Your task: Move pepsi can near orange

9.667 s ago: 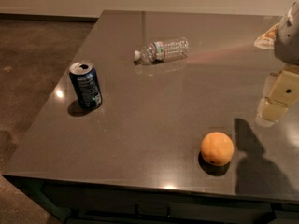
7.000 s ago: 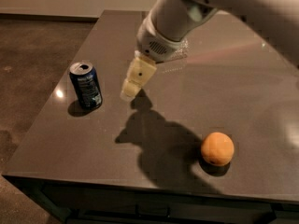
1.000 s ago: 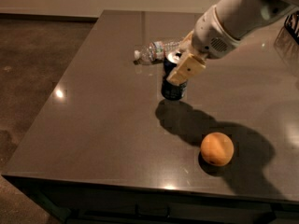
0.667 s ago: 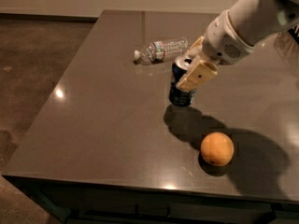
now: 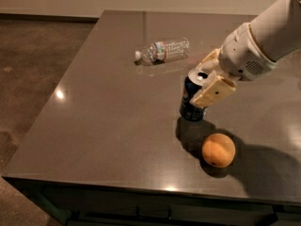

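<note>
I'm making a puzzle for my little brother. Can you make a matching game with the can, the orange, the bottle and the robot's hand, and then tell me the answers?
Things
1. pepsi can
2. orange
3. water bottle
4. gripper

Descriptions
A. lies on its side, farthest back on the table
B. round, nearest the table's front edge
C. shut on the can, over the table's right half
D. dark blue with a silver top, held just behind the orange

Pairs: 1-D, 2-B, 3-A, 4-C
</note>
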Tool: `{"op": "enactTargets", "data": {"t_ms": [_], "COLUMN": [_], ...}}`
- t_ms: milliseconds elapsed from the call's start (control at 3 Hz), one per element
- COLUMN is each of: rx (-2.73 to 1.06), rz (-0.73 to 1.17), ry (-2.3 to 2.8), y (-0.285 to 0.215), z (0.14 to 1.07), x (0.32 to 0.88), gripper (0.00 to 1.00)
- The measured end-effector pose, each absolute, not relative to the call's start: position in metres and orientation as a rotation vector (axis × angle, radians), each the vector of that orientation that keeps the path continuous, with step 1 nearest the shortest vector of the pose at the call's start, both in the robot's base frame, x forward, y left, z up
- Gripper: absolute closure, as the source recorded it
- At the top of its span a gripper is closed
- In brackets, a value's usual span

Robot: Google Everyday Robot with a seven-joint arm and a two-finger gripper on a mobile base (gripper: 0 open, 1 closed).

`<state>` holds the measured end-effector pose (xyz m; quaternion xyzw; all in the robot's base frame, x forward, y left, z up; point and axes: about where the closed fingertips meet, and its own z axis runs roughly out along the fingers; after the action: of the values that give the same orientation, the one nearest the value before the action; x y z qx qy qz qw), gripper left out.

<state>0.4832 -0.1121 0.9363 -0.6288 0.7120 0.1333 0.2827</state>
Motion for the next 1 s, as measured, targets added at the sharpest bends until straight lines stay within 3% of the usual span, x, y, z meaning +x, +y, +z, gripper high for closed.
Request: {"op": "enactTargets", "data": {"t_ms": [667, 1000], "rx": [-1.718, -1.724], "rz": [0.368, 0.361], "ry": [1.909, 1.917], "y": [-0.121, -0.119], "z": [0.924, 0.918], "x": [0.461, 0.461], "gripper": [1.0, 0.84]}}
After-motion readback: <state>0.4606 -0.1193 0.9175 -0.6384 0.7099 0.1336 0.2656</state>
